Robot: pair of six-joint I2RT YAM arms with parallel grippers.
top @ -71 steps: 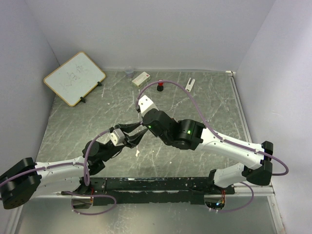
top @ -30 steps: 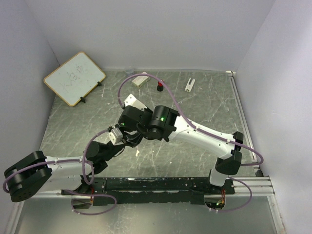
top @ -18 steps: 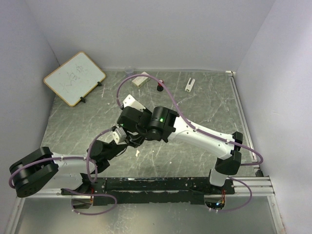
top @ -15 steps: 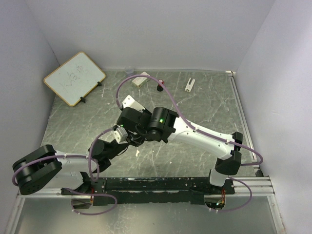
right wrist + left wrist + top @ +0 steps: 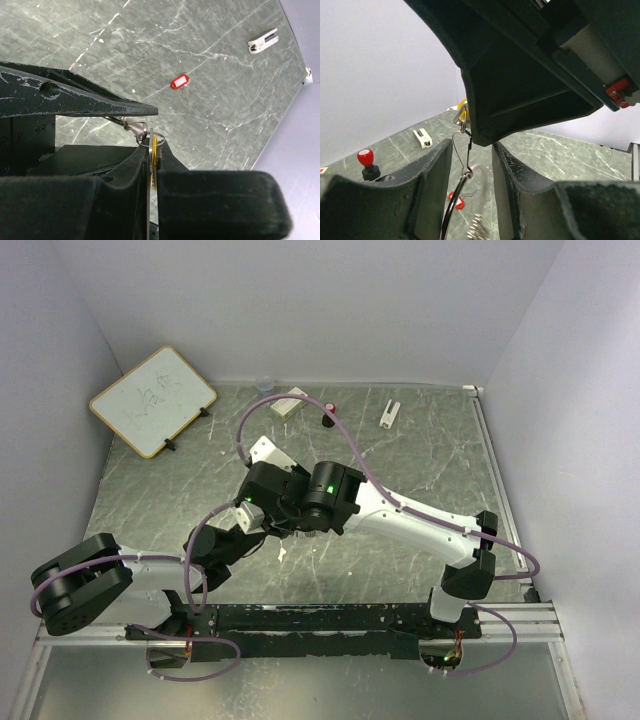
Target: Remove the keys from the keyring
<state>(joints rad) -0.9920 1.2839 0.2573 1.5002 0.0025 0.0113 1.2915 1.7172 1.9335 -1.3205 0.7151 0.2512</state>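
Observation:
My right gripper (image 5: pixel 153 145) is shut on a yellowish-headed key (image 5: pixel 155 155) and a flat silver key beside it. The thin silver keyring (image 5: pixel 152 137) sits at its fingertips. A silver wire clasp (image 5: pixel 461 150) hangs from the ring, with a black cord below it. My left gripper (image 5: pixel 472 160) is around the clasp, its jaws a little apart and not pinching it. A red-headed key (image 5: pixel 179 81) lies loose on the table and also shows in the left wrist view (image 5: pixel 456 202). In the top view both grippers (image 5: pixel 266 525) meet at centre-left, and the ring is hidden there.
A whiteboard (image 5: pixel 152 400) leans at the back left. Along the back stand a clear cup (image 5: pixel 264 386), a white block (image 5: pixel 289 403), a red-topped black knob (image 5: pixel 328 420) and a white clip (image 5: pixel 389 413). The right arm's purple cable (image 5: pixel 300 400) loops over the middle.
The right arm swung left over the left gripper, and its base link moved left. The left arm's shoulder turned inward. The two grippers stayed together in about the same place.

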